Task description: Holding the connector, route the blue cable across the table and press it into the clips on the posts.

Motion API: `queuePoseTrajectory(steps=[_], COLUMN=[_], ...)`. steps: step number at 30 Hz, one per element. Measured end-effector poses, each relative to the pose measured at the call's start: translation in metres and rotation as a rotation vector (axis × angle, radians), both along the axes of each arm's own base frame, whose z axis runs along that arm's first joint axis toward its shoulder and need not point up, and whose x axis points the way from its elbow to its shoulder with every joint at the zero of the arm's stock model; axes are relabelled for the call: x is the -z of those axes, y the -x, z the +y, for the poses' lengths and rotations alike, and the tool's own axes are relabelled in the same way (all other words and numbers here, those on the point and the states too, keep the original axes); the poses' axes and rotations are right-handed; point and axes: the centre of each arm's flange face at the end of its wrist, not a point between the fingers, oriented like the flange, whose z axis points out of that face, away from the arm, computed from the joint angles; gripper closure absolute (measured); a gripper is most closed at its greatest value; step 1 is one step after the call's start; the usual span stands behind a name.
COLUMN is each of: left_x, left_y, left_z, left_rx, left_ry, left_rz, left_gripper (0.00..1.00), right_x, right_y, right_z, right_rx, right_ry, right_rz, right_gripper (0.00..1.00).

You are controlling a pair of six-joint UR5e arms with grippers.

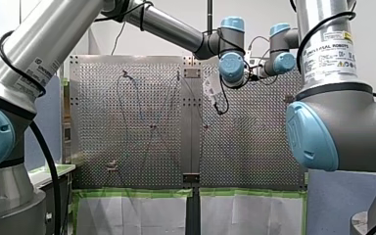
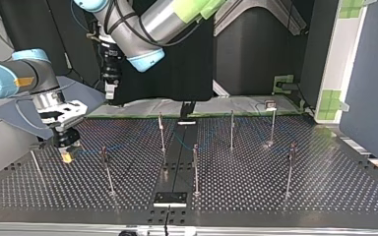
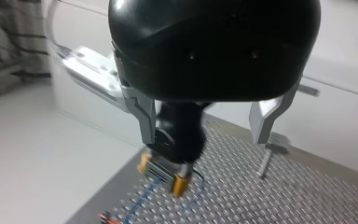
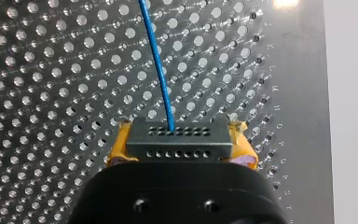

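The connector [image 4: 177, 142], a grey block with rows of small holes, sat clamped between the yellow pads [image 4: 121, 147] of my right gripper [image 4: 179, 150], jaws closed firmly on its two ends. The blue cable [image 4: 161, 74] left the connector's face and ran off toward twelve o'clock in the right wrist view, over the perforated table [image 2: 275, 196]. In the top view that gripper hung low at about nine o'clock on the table, with the nearest of the posts [image 2: 107, 169] at its four o'clock. The clips were too small to make out.

My left gripper [image 3: 204, 135] hovered above, at roughly one o'clock from the right one in the top view, its metal fingers spread wide and holding nothing.

The likely troubles, as I judged them: loose cable could catch on a post as the connector was carried across. A sharp tug might then twist the connector in the pads. The left gripper was also near enough for the two to collide.
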Motion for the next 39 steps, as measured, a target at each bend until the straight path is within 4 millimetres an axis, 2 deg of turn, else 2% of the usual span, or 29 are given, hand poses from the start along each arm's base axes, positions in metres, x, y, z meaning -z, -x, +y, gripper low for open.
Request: queuePoseTrajectory(steps=[8, 11, 39], left_x=[-0.019, -0.019, 0.063], left_y=[0.009, 0.011, 0.023], left_z=[0.015, 0.021, 0.048], left_rx=[0.023, 0.01, 0.007], left_ry=[0.067, 0.067, 0.179], left_rz=[-0.037, -0.05, -0.025], left_gripper=[0.02, 0.02, 0.02], right_x=[0.0, 0.0, 0.0], right_y=[0.0, 0.0, 0.0], right_z=[0.0, 0.0, 0.0], right_rx=[0.0, 0.0, -0.001], right_ry=[-0.001, -0.001, 0.0], right_rz=[0.0, 0.0, 0.002], right_gripper=[1.0, 1.0, 1.0])
